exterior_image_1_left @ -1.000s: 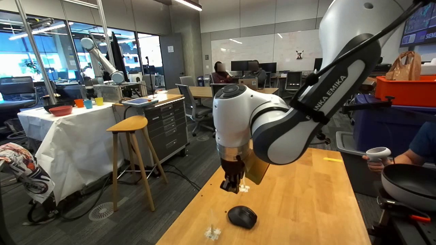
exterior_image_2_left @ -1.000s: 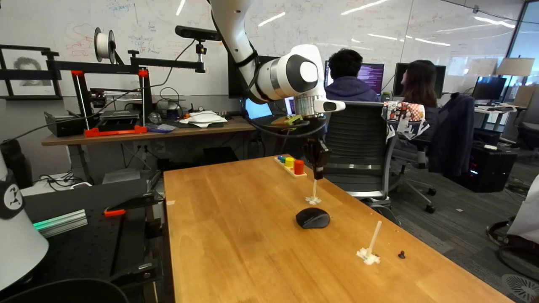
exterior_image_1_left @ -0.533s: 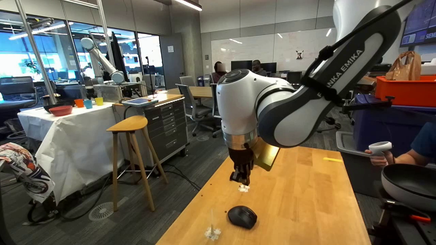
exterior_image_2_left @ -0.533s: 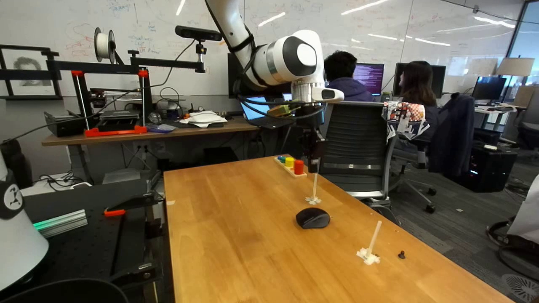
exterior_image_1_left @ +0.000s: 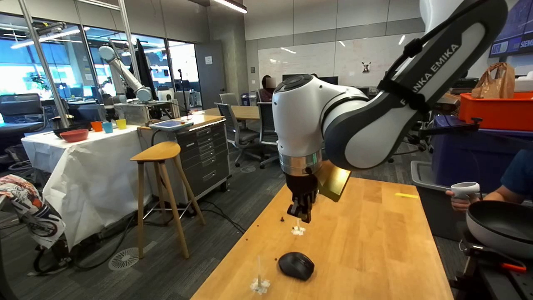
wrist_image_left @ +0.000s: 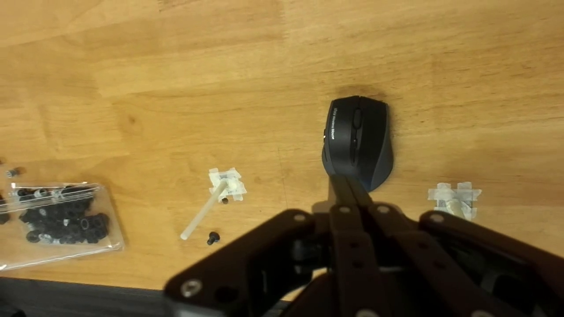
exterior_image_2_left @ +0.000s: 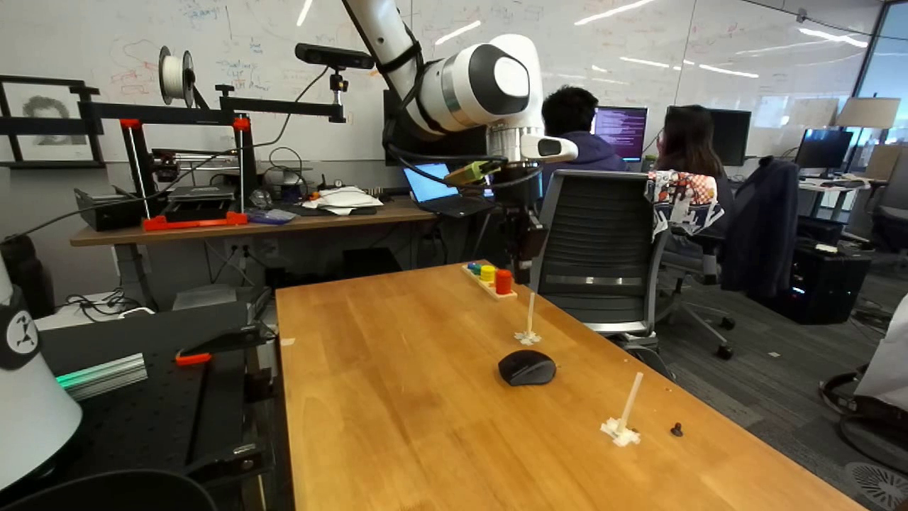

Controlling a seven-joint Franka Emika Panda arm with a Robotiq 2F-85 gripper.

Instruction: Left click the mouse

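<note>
From the left of my wrist view, a clear plastic bag (wrist_image_left: 112, 235) lies on the table (wrist_image_left: 198, 105), holding a heap of small dark parts (wrist_image_left: 66, 222). Next come a pale stick (wrist_image_left: 203, 210), taped down at its foot, and a loose screw (wrist_image_left: 213, 238). The mouse (wrist_image_left: 360, 138) lies further right on the table; my gripper (wrist_image_left: 349, 180), fingers (wrist_image_left: 341, 193) pressed together, overlaps its back end from this angle, though in both exterior views I see it above the table, clear of the mouse. Far right in an exterior view, an orange bin (exterior_image_1_left: 495, 113) has a brown bag (exterior_image_1_left: 497, 85) above its rim.
</note>
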